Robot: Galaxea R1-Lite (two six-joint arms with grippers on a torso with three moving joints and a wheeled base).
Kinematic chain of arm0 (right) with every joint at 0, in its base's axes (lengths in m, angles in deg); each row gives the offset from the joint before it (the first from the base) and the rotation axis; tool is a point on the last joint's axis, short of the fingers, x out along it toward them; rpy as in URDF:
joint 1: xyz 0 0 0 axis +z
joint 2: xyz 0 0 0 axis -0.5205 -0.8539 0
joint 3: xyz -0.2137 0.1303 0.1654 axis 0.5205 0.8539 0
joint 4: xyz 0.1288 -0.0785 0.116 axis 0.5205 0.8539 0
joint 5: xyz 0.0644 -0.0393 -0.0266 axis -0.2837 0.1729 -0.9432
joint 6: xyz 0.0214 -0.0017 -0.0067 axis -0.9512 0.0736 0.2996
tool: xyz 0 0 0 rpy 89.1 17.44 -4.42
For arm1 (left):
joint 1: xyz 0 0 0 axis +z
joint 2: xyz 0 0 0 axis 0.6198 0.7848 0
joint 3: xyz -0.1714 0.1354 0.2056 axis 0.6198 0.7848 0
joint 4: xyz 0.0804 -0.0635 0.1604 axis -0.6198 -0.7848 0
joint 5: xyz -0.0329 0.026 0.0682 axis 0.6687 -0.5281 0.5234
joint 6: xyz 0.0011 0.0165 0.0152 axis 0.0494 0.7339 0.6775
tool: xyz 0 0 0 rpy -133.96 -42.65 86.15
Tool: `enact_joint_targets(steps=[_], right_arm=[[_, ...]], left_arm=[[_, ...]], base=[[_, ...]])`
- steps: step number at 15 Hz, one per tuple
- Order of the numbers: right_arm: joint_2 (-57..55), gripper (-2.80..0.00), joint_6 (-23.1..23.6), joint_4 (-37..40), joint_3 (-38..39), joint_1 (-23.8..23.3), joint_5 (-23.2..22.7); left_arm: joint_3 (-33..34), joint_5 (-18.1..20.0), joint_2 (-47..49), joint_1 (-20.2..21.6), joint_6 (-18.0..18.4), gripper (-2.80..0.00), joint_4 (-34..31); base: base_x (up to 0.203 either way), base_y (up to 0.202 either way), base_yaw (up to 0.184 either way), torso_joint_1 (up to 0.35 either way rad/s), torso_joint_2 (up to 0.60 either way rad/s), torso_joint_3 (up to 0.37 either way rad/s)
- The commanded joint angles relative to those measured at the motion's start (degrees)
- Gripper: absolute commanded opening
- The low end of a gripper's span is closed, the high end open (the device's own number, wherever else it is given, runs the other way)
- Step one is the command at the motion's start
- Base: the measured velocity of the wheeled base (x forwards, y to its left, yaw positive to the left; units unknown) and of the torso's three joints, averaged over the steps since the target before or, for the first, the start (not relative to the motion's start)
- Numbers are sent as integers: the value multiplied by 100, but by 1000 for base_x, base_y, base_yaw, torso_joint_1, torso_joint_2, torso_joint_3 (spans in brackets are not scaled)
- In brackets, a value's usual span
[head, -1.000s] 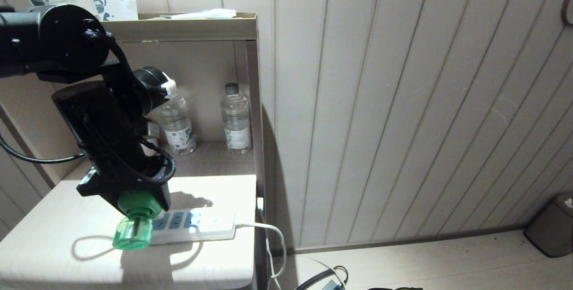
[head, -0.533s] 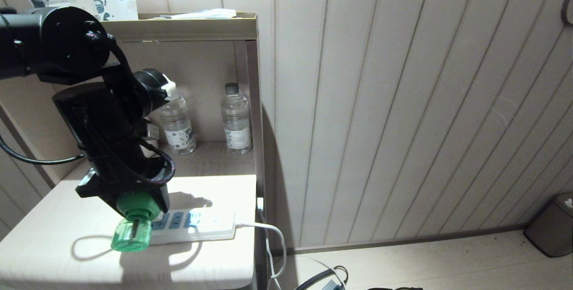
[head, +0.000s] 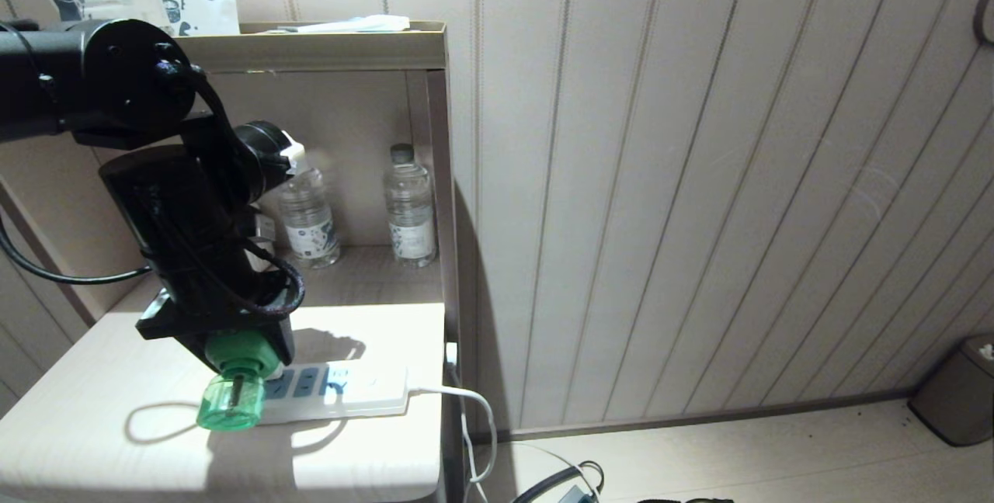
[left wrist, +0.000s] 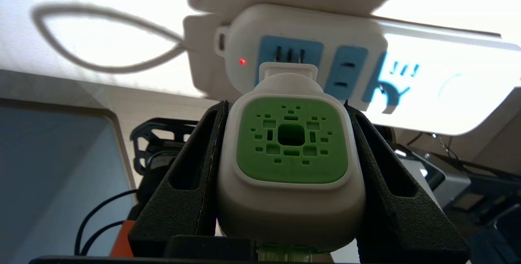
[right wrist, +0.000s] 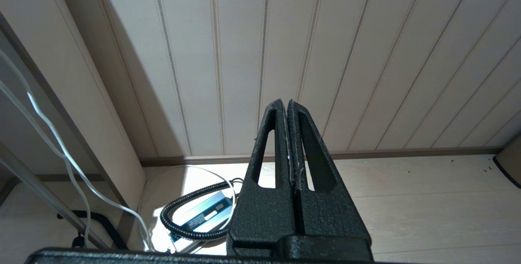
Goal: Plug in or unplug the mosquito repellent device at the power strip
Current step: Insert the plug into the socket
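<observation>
My left gripper (head: pixel 242 357) is shut on the mosquito repellent device (head: pixel 231 398), its translucent green bottle sticking out toward the table's front. In the left wrist view the black fingers (left wrist: pixel 195 174) press both sides of the device's white cap (left wrist: pixel 291 154) with its green centre. The white power strip (head: pixel 342 389) lies flat on the table just behind it. The plug's metal prongs meet the end blue outlet of the power strip (left wrist: pixel 366 64), beside a red light; how deep they sit I cannot tell. My right gripper (right wrist: pixel 285 105) is shut and empty, parked facing the panelled wall and floor.
Two clear water bottles (head: pixel 308 216) (head: pixel 409 208) stand in the shelf niche behind the table. The strip's white cable (head: pixel 470 410) drops over the table's right edge. A grey bin (head: pixel 959 390) sits on the floor far right; a coiled black hose (right wrist: pixel 191 215) lies below.
</observation>
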Motion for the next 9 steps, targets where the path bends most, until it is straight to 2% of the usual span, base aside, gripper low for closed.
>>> enact_joint_targets(steps=[1, 9], right_arm=[[2, -280, 3, 5, 0, 1, 0], [2, -280, 3, 5, 0, 1, 0]], left_arm=[[-3, -67, 40, 62, -25, -280, -53], [-38, -101, 119, 62, -25, -280, -16]], base=[[0, 0, 0, 0, 0, 0], [0, 0, 0, 0, 0, 0]])
